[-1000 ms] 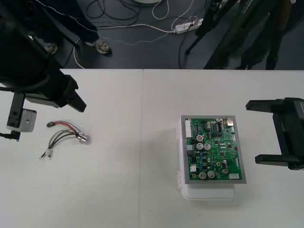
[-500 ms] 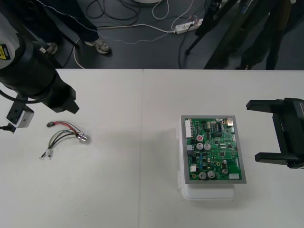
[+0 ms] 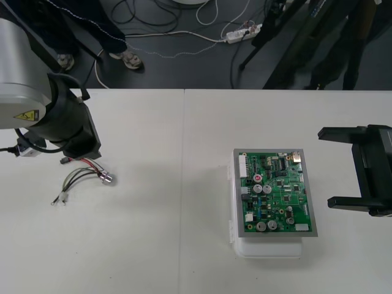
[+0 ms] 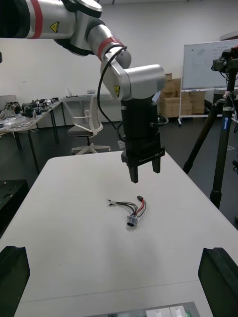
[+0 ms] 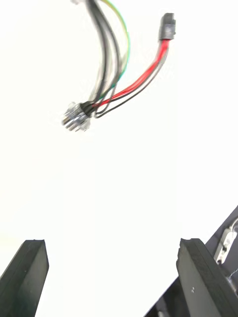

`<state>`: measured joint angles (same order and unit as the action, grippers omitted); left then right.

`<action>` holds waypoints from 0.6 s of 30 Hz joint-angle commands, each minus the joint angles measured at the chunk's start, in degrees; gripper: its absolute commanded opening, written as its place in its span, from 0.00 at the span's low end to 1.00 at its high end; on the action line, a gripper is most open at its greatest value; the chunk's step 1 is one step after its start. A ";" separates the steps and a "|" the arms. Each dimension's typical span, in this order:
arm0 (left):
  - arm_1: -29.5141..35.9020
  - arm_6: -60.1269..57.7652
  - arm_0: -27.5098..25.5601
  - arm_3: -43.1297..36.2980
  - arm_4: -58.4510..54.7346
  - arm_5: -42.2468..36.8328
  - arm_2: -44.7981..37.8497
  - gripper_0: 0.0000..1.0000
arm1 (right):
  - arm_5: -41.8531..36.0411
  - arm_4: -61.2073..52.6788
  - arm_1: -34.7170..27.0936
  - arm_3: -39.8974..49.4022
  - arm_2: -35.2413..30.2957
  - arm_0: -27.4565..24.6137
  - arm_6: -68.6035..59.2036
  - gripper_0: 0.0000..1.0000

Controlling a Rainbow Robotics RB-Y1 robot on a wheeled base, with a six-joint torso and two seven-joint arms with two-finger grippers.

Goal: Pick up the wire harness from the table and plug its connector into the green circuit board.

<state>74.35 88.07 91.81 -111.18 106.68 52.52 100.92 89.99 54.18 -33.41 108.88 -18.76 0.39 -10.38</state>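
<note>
down at the table with the left gripper (image 4: 145, 174) spread wide, wire harness (image 5: 111, 84) lying untouched on the table (image 3: 184, 184) just ahead of its fingertips, right gripper (image 3: 346, 168) parked, fingers apart, beside the green circuit board (image 3: 275, 193).

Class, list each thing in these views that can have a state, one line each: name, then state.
wire harness, lying loose on the table, ungripped
plug, free, not in the board
green circuit board, flat on its white base, nothing from the harness connected
left gripper, open, down at the table by the harness
right gripper, open, empty, at the table's right side
</note>
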 commanded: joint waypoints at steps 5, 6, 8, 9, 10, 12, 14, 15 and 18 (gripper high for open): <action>-4.83 7.03 3.02 -2.20 13.73 -6.12 6.92 0.76 | 0.01 0.14 0.46 0.37 0.21 1.45 2.12 1.00; -5.36 7.29 3.11 -2.20 15.05 -6.12 7.63 0.76 | 0.01 0.14 0.46 0.28 0.12 1.54 2.21 1.00; -6.15 7.73 3.02 -2.38 16.64 -6.03 8.51 0.76 | 0.01 0.14 0.46 0.28 0.21 1.54 2.21 1.00; -6.50 7.99 3.02 -2.90 17.87 -6.03 9.12 0.76 | 0.01 0.23 0.37 0.28 0.21 1.54 2.21 1.00; -6.50 7.99 3.02 -2.90 17.87 -6.03 9.12 0.76 | 0.01 0.23 0.37 0.28 0.21 1.54 2.21 1.00; -7.03 8.52 3.02 -3.96 21.12 -6.03 10.88 0.76 | 0.01 0.14 0.46 0.28 0.21 1.54 2.30 1.00; -7.47 8.96 3.02 -4.49 23.05 -6.03 12.11 0.76 | 0.01 0.14 0.46 0.28 0.12 1.45 2.38 1.00; -7.82 9.22 3.02 -4.57 24.02 -6.03 13.16 0.76 | 0.01 0.14 0.46 0.28 0.21 1.54 2.38 1.00; -9.49 9.66 3.19 -3.52 24.90 -5.77 15.19 0.76 | 0.01 0.14 0.46 0.28 0.21 1.45 2.47 1.00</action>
<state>67.28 88.43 91.88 -114.61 130.18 48.49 113.21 89.99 54.18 -33.38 108.81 -18.75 0.63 -9.85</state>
